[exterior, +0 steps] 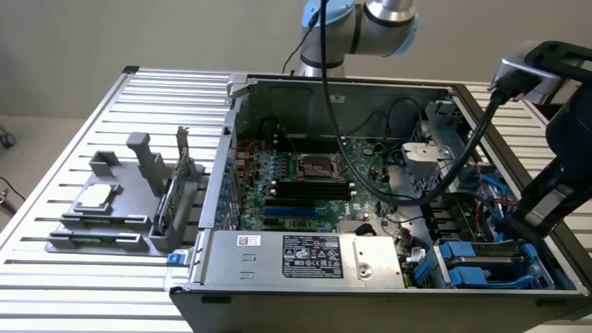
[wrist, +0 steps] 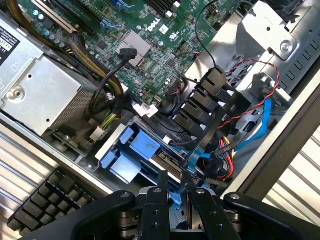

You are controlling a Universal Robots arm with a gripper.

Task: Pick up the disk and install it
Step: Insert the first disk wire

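My gripper (wrist: 175, 187) hangs low over the drive bay at the near corner of the open computer case (exterior: 242, 146), on the exterior view's right. Its two thin fingers (wrist: 162, 186) stand close together on either side of a narrow slab edged in blue plastic. That slab is the disk (wrist: 150, 152), seen edge-on, reaching from between my fingers down into the bay among blue carrier parts (exterior: 486, 263). In the exterior view the black gripper body (exterior: 541, 208) covers the fingertips and the grip.
A grey power-supply box (exterior: 306, 257) lies along the case's front. The motherboard (exterior: 306, 180) fills the case's middle. Red, black and blue cables (wrist: 235, 125) crowd the bay's far side. A grey fixture (exterior: 111, 208) with a CPU chip (exterior: 97, 198) stands on the slatted table at the left.
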